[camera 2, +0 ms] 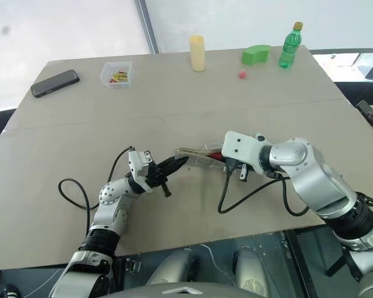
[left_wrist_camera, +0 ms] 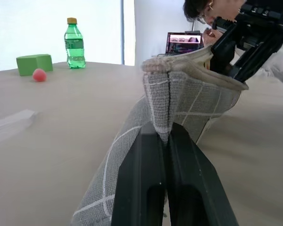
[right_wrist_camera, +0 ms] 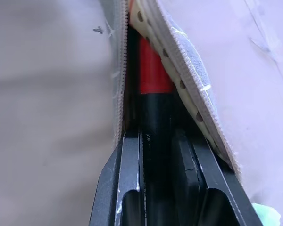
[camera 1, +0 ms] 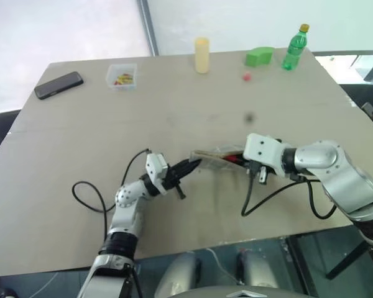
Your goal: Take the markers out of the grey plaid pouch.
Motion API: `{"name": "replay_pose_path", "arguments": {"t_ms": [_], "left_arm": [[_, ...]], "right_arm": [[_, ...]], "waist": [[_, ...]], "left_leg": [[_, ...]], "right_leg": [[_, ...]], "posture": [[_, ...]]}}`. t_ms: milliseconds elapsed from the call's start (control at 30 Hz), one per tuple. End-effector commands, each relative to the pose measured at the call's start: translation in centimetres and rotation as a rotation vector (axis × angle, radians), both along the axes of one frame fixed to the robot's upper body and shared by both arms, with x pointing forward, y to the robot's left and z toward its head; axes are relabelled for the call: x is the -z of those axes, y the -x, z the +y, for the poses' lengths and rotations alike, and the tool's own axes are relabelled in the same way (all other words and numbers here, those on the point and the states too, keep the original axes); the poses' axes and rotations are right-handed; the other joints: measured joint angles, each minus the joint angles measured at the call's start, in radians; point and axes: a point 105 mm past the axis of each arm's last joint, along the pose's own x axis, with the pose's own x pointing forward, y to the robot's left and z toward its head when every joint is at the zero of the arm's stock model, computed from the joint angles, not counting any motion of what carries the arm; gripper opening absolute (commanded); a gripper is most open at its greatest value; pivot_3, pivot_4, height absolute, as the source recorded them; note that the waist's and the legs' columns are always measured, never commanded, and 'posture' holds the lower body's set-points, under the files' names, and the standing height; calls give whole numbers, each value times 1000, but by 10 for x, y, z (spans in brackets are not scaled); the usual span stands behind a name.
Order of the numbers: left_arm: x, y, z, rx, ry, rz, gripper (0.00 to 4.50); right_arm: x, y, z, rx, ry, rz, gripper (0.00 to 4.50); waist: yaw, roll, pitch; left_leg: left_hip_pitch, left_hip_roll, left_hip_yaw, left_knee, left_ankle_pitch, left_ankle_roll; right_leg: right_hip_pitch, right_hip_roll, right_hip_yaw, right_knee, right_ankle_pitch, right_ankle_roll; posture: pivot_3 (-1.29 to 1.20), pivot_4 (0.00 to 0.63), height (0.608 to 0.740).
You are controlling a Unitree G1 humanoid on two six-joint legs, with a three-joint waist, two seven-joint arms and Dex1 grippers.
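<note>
The left tool [left_wrist_camera: 167,141] is pinching one end of the grey plaid pouch [left_wrist_camera: 179,101], lifting it off the surface [camera 1: 174,112]. The right tool [right_wrist_camera: 155,141] is gripping the red marker [right_wrist_camera: 153,70] by its black end, inside the pouch's open mouth.

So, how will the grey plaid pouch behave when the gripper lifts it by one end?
The grey plaid pouch is probably floppy: its fabric bends and sags between the left gripper pinching one end and the right gripper at its mouth. It seems light. The red marker inside may slide out if the mouth tips downward.
</note>
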Motion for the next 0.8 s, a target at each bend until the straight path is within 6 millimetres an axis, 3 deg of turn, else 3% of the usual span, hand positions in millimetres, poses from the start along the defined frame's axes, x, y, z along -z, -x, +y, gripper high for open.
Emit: {"name": "replay_pose_path", "arguments": {"t_ms": [33, 233, 533, 633, 700, 800], "left_arm": [[0, 0, 21, -72, 15, 12, 0], [2, -1, 21, -84, 6, 31, 0], [0, -3, 24, -104, -13, 31, 0], [-1, -1, 26, -114, -38, 10, 0], [0, 0, 29, -122, -53, 3, 0], [1, 3, 33, -132, -66, 3, 0]], "right_arm": [[-19, -10, -23, 110, -42, -40, 348], [-33, 17, 0, -105, -231, 3, 348], [-81, 14, -2, -119, -635, -12, 348], [-105, -13, -29, 59, -739, -89, 348], [-115, -34, -59, 234, -717, -169, 348], [-112, -55, -100, 468, -664, -180, 348]], "waist": [[0, 0, 0], [0, 0, 0], [-10, -1, 0], [-14, -1, 0], [-14, -1, 0], [-12, -1, 0]], "left_leg": [[0, 0, 0, 0, 0, 0], [0, 0, -1, 0, 0, 0], [0, 0, -1, 0, 0, 0], [0, -1, -1, 0, 0, 0], [0, -1, -1, 1, 0, 0], [0, -1, -2, 0, 0, 0]], "right_leg": [[0, 0, 0, 0, 0, 0], [0, 0, 0, 0, 0, 0], [1, 0, 1, 1, 0, 0], [0, 0, 1, 1, 0, 0], [0, -1, 1, 1, 0, 0], [0, -1, 1, 1, 0, 0]], "posture": [[0, 150, 740], [0, 150, 740], [0, 150, 740], [0, 150, 740], [0, 150, 740], [0, 150, 740]]}}
